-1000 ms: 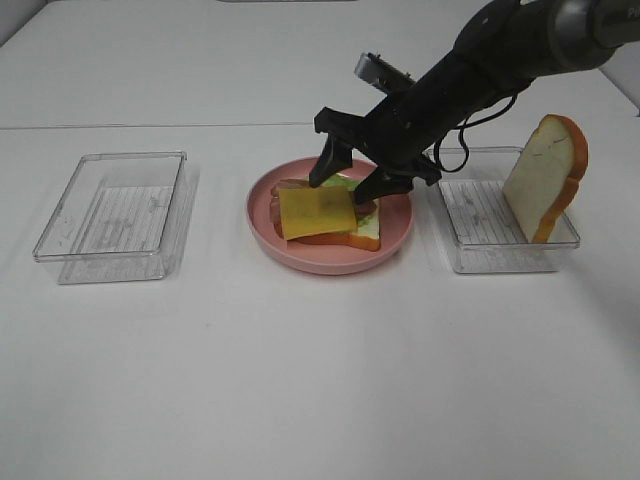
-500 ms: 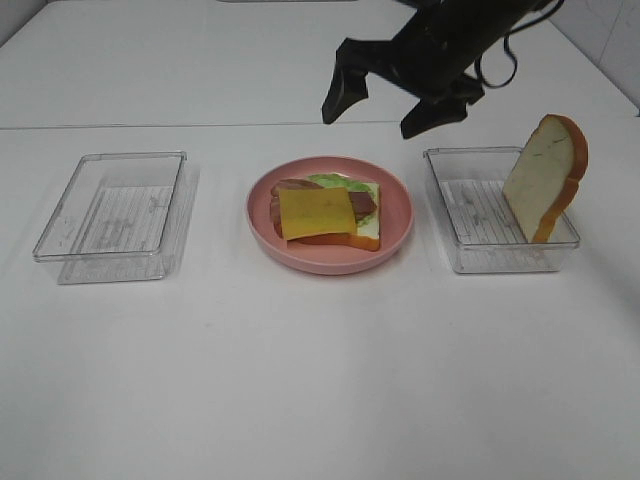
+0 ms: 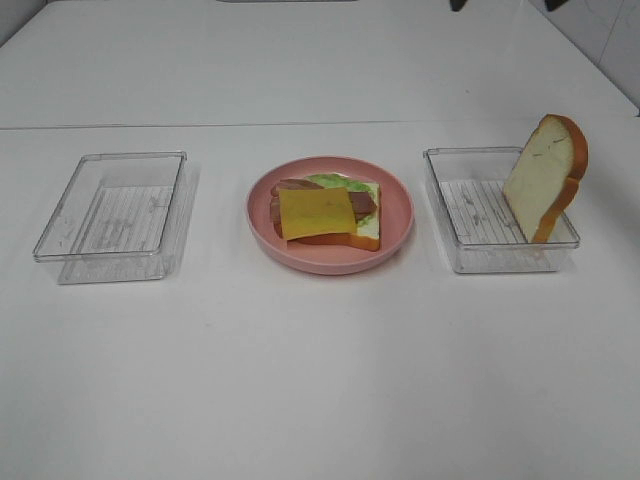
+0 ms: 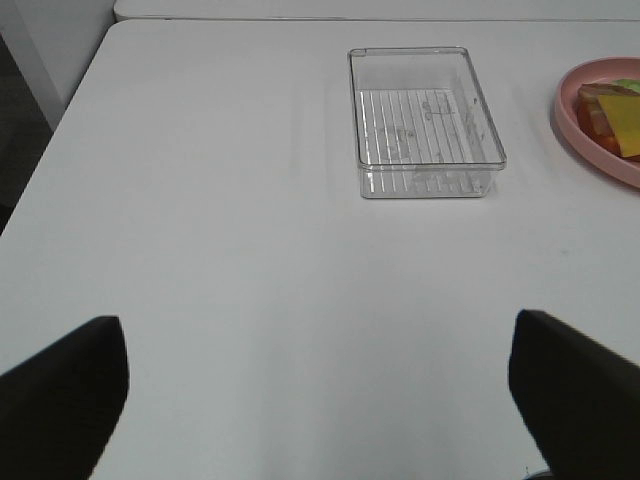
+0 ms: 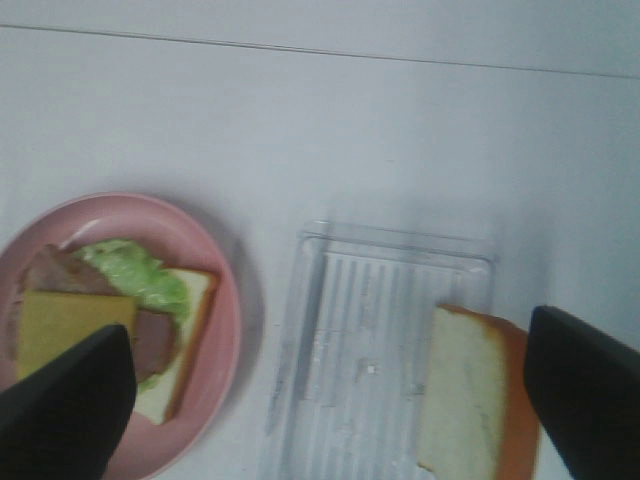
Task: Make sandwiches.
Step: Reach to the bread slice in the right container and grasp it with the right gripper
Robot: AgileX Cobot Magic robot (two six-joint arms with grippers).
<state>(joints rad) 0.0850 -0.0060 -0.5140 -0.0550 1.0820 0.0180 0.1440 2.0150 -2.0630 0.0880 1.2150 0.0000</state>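
left gripper [image 4: 320,395] jaws wide apart, empty, over bare table [image 3: 320,380] | right gripper [image 5: 330,395] jaws wide apart, empty, above right tray [image 3: 455,235] | open sandwich [image 3: 325,212] cheese on top, on pink plate [image 3: 395,200] | top bread slice [image 3: 545,178] leaning upright in right tray | left tray [image 3: 60,215] holds nothing

1. Open sandwich [image 3: 325,212] lies flat on the pink plate [image 3: 395,240]: bread base, green lettuce [image 3: 335,182], brown bacon [image 3: 362,203], yellow cheese [image 3: 315,212] on top.
2. Second bread slice [image 3: 545,176] stands tilted on edge in the right tray [image 3: 470,255], white face, orange-brown crust.
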